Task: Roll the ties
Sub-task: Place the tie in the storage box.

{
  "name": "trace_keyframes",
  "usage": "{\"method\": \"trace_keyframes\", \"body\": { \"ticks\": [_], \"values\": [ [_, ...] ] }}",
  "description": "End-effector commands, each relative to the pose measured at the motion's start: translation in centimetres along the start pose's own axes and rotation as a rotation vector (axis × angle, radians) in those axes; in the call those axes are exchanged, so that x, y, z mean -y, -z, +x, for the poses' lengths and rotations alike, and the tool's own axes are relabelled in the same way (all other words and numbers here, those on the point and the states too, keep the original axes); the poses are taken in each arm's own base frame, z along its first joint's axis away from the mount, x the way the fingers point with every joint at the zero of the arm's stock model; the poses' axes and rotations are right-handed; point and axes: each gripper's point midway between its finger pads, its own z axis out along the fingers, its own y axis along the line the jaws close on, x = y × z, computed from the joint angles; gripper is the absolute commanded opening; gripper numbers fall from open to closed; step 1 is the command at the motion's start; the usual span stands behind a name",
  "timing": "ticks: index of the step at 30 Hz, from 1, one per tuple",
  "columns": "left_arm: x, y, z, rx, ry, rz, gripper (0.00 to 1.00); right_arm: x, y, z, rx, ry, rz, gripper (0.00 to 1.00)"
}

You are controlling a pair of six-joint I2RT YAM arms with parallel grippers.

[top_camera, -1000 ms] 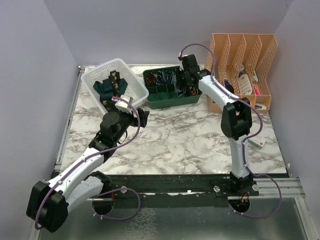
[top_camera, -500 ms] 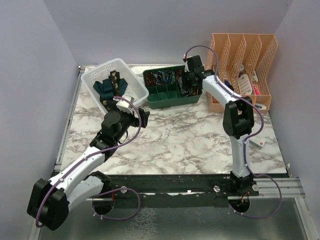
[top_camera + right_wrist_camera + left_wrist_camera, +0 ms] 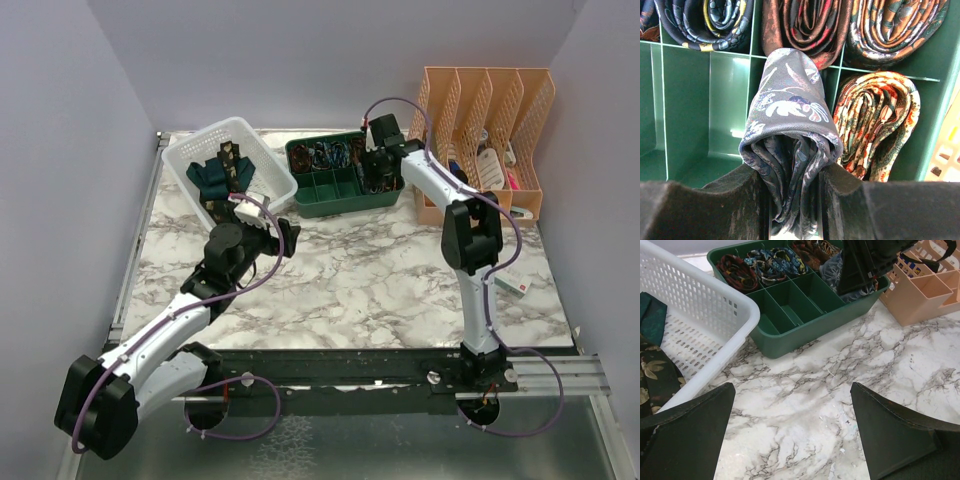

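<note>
The rolled blue-grey patterned fabric tie (image 3: 790,145) is gripped between the narrowed jaws of the right gripper (image 3: 794,187), directly over an empty compartment (image 3: 730,100) of the green plastic divided tray (image 3: 790,340), its length pointing into it. The left gripper (image 3: 792,430) is held near the tray, jaws spread wide and empty.

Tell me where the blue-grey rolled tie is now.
In the right wrist view, the blue-grey rolled tie sits clamped in the right pincer over the green tray, just left of the cream-orange rolled tie.
</note>
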Motion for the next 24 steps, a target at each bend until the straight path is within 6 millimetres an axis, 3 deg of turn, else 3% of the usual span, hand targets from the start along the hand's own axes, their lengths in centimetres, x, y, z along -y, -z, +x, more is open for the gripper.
{"method": "trace_keyframes", "body": {
  "ticks": [1,6,13,24],
  "values": [
    [0.3,-0.1,1.0,-0.022,0.009,0.032,0.99,-1.0,-0.4,3.4,-0.158,0.041,-0.038,0.06],
    [0.4,-0.1,1.0,-0.023,0.011,0.034,0.99,-1.3,-0.1,3.6,-0.206,0.067,-0.031,0.06],
    [0.3,0.0,1.1,-0.020,0.008,0.034,0.99,-0.9,3.0,0.7,-0.134,0.070,0.000,0.06],
    [0.5,0.1,1.2,-0.014,0.015,0.044,0.99,-1.1,0.5,4.6,-0.280,0.112,-0.024,0.05]
  ]
}}
